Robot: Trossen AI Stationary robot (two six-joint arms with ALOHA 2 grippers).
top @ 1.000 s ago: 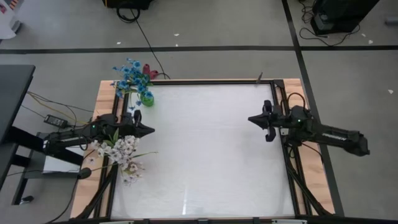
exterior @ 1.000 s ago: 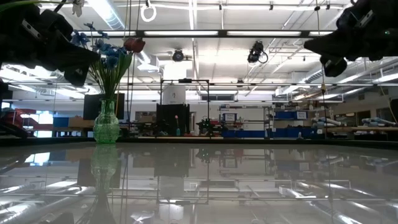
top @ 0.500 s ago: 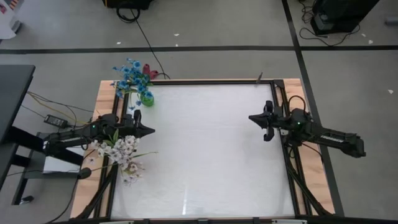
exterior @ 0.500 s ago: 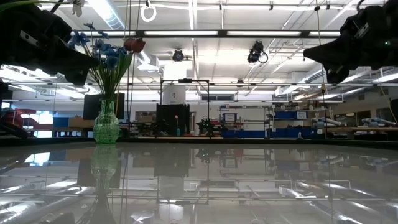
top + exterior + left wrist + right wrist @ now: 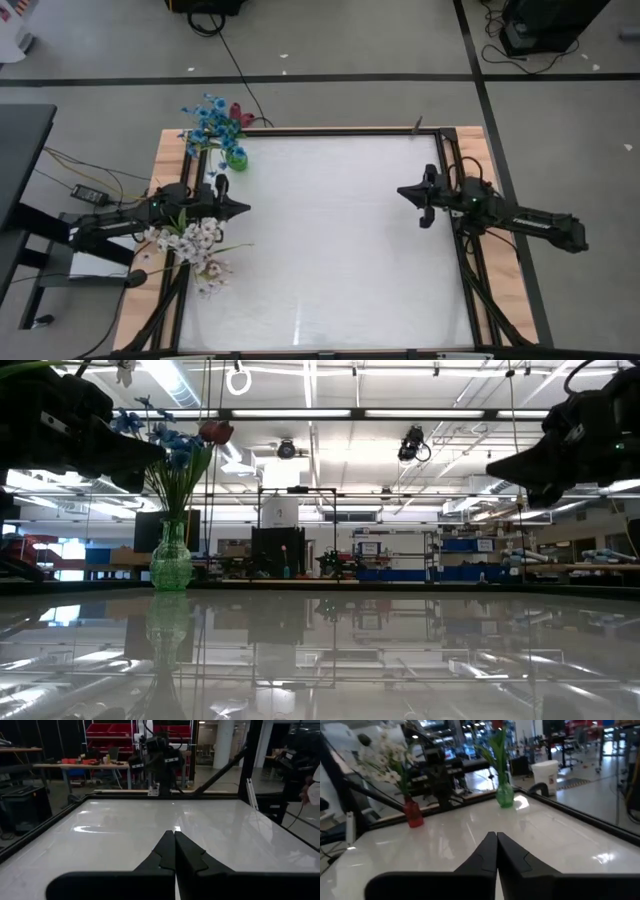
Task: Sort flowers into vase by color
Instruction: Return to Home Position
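Note:
A green glass vase (image 5: 236,157) stands at the table's far left corner; blue flowers (image 5: 208,120) and one dark red flower (image 5: 238,112) stick into it by their stems. White flowers (image 5: 195,243) stand by the left edge in a small red vase (image 5: 413,815). My left gripper (image 5: 243,210) hangs shut between the two bunches, pointing level toward the table's right. My right gripper (image 5: 402,191) hangs shut at the right edge, pointing level toward the left. Both are clear of the table with nothing between their fingers, as the wrist views show (image 5: 174,835) (image 5: 496,837).
The white tabletop (image 5: 330,250) has a dark frame and wooden border. Cables (image 5: 85,190) lie on the floor beside the left arm. The green vase (image 5: 171,560) stands tall at the left of the low view.
My right gripper has sunk a little toward the table, still shut and pointing level. My left gripper has rolled slightly about its own pointing line while staying in place. The flowers and vases have not moved.

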